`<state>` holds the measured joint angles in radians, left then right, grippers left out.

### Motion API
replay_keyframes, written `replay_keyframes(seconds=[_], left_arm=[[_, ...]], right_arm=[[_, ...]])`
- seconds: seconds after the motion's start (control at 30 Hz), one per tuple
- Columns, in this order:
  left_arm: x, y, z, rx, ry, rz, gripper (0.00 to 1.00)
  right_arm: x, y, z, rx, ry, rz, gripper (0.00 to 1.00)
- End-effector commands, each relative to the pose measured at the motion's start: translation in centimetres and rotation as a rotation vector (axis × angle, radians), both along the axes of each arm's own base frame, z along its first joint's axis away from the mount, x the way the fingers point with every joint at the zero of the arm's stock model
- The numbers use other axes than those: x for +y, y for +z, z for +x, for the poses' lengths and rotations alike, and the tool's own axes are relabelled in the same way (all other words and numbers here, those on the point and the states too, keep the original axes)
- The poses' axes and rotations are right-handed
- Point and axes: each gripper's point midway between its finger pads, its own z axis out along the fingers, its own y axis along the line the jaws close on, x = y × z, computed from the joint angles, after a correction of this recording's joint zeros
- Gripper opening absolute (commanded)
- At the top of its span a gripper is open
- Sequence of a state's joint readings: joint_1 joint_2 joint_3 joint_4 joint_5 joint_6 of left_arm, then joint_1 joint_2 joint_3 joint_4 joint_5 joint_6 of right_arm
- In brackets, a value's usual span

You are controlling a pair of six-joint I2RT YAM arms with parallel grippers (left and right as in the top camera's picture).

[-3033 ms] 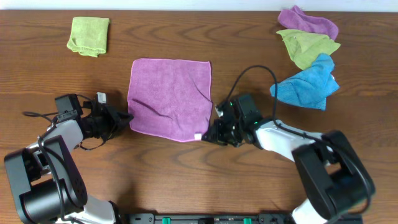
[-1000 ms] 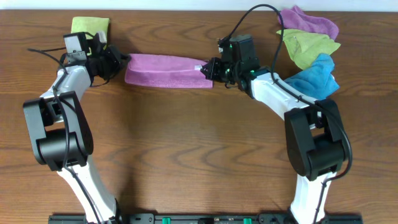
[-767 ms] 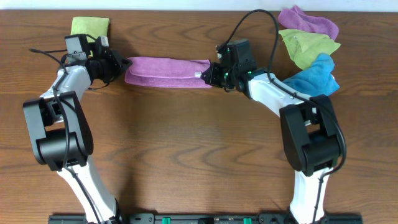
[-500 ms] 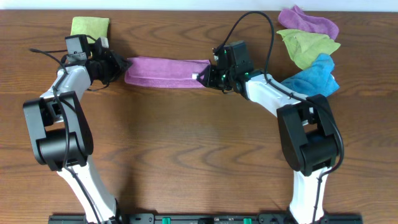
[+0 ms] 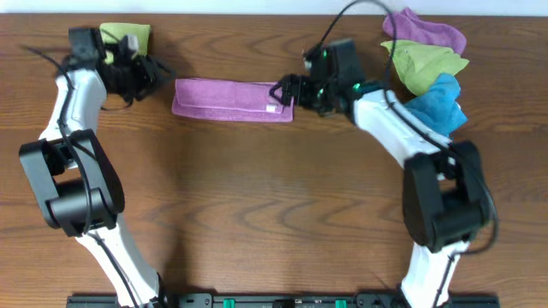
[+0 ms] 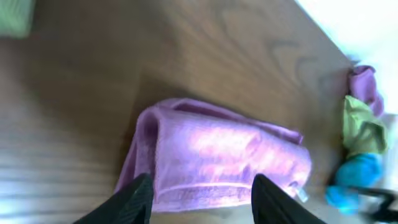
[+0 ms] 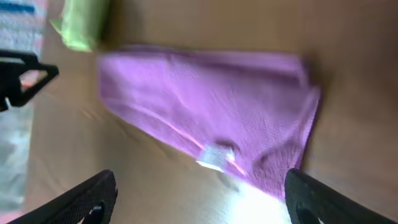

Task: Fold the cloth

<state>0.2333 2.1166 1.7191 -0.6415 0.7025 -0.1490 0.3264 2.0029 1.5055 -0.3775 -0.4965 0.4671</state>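
The purple cloth (image 5: pixel 231 100) lies on the table as a long strip, folded in half, with a white tag (image 5: pixel 274 108) at its right end. My left gripper (image 5: pixel 157 72) hovers just off the strip's left end, open and holding nothing. In the left wrist view the cloth (image 6: pixel 217 162) shows beyond the spread fingers (image 6: pixel 134 199). My right gripper (image 5: pixel 287 88) is at the strip's right end, open wide. In the right wrist view the cloth (image 7: pixel 211 112) and its tag (image 7: pixel 214 155) lie ahead of the gripper (image 7: pixel 205 205), free of it.
A folded green cloth (image 5: pixel 124 36) lies at the back left, close to my left arm. At the back right a purple cloth (image 5: pixel 424 30), a green one (image 5: pixel 424 64) and a blue one (image 5: pixel 432 107) are piled beside my right arm.
Both grippers have opened and let go of the cloth's ends. They have drawn back a little from the strip, which stays folded on the table.
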Motion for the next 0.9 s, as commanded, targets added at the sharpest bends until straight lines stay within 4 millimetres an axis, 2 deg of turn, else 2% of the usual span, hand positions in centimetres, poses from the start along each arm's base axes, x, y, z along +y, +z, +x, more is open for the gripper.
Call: replay_keyframes(seconds=[0.0, 0.07, 0.13, 0.23, 0.27, 0.3, 0.33, 0.37, 0.43, 0.47, 0.57, 0.8, 0.87], left_arm=[[1.1, 5.2, 1.0, -0.142, -0.084, 0.317, 0.52], [1.5, 5.6, 0.8, -0.113, -0.059, 0.465, 0.49], [0.8, 4.4, 0.3, -0.061, -0.068, 0.549, 0.47], [-1.6, 2.5, 0.1, -0.023, -0.116, 0.603, 0.41], [-2.7, 2.2, 0.2, -0.026, -0.135, 0.611, 0.4], [-3.6, 2.3, 0.4, -0.041, -0.147, 0.619, 0.39], [-4.2, 2.3, 0.7, -0.05, -0.145, 0.63, 0.39], [-4.7, 2.5, 1.0, -0.062, -0.128, 0.655, 0.35], [-5.0, 2.7, 1.2, -0.073, -0.122, 0.701, 0.18], [-5.1, 2.6, 1.1, -0.066, -0.126, 0.711, 0.06], [-5.4, 2.2, 0.4, -0.032, -0.118, 0.684, 0.06], [-5.3, 1.5, -1.1, 0.059, -0.064, 0.644, 0.06], [-5.0, 1.3, -1.5, 0.077, -0.065, 0.658, 0.06]], right_arm=[[-2.1, 6.4, 2.2, -0.213, -0.017, -0.168, 0.87], [-3.3, 6.2, 2.3, -0.222, -0.035, -0.269, 0.86], [-3.3, 4.9, 2.3, -0.213, -0.012, -0.304, 0.86], [-3.2, 1.7, 2.3, -0.151, 0.008, -0.332, 0.69], [-3.2, 0.7, 2.2, -0.13, 0.014, -0.339, 0.45], [-3.1, -0.1, 2.1, -0.113, 0.018, -0.345, 0.27], [-3.1, -0.6, 2.1, -0.102, 0.02, -0.348, 0.17], [-3.1, -0.9, 2.0, -0.096, 0.022, -0.35, 0.01], [-2.7, -0.9, 2.0, -0.104, 0.034, -0.352, 0.01], [-2.3, -0.8, 2.0, -0.116, 0.038, -0.347, 0.01], [-1.5, -0.4, 2.2, -0.14, 0.045, -0.338, 0.01], [-1.3, -1.4, 0.4, -0.034, 0.025, -0.325, 0.01], [-0.5, -1.1, 0.2, -0.039, 0.062, -0.292, 0.01]])
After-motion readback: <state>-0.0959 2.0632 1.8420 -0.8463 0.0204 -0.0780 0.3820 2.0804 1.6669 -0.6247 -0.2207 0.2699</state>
